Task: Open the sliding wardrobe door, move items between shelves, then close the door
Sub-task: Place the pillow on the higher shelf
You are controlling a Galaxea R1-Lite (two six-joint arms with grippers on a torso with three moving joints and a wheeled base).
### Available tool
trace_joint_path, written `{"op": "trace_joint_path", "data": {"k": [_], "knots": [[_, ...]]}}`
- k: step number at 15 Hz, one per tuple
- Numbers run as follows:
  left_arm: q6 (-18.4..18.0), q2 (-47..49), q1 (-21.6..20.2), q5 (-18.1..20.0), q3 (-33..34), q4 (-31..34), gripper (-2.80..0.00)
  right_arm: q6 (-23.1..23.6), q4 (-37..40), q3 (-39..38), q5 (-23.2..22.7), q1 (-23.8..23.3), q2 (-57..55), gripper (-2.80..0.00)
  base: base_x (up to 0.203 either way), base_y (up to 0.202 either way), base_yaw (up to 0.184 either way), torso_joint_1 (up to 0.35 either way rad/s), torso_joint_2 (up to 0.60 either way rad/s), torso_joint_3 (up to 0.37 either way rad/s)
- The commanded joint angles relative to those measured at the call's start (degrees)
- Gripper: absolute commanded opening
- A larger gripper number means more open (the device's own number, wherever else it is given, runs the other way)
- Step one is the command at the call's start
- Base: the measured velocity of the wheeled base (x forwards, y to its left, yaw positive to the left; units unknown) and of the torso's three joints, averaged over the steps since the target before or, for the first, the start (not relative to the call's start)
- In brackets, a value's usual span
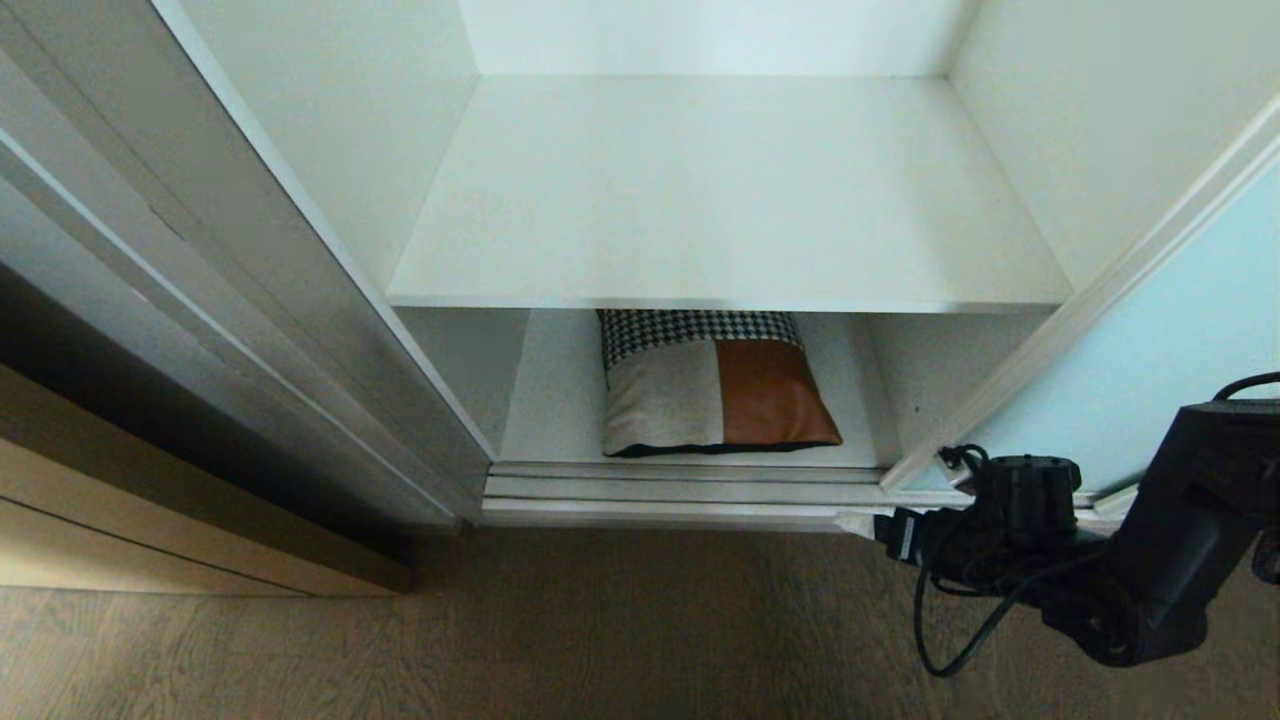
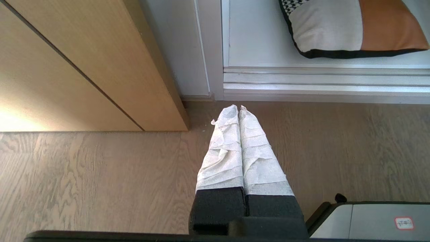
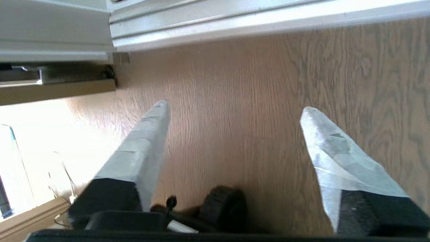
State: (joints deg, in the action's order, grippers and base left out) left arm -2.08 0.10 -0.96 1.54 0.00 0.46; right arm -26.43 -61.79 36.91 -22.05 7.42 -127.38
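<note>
Square patchwork cushion [image 1: 715,385] — houndstooth, grey, tan — on smooth white shelf [image 1: 560,410].

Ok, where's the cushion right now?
In the head view, the cushion lies on the bottom shelf, centred under the bare upper shelf, behind the door track.

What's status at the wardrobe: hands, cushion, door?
Right hand open, empty, over the floor. Left hand shut, parked low. Cushion on lower shelf, upper shelf bare. Sliding door open; nothing blocking.
</note>
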Motion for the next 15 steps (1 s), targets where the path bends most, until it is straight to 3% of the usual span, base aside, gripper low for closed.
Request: {"op": "trace_joint_path", "data": {"k": [1, 9, 15], "knots": [[-0.02, 0.08, 0.0, 0.05, 0.09, 0.01, -2.8, -0.35, -0.24, 4.0, -0.23, -0.31, -3.77, 0.0, 0.0, 0.0, 0.0, 0.0, 0.0, 0.0], [-0.02, 0.08, -0.01, 0.05, 0.09, -0.02, -2.8, 0.13, 2.67, 19.02, 0.36, -1.92, -13.47, 0.0, 0.0, 0.0, 0.0, 0.0, 0.0, 0.0], [-0.02, 0.08, 0.0, 0.05, 0.09, -0.02, -2.8, 0.1, 13.98, 35.71, 5.15, -1.97, -18.33, 0.0, 0.0, 0.0, 0.0, 0.0, 0.0, 0.0]]}}
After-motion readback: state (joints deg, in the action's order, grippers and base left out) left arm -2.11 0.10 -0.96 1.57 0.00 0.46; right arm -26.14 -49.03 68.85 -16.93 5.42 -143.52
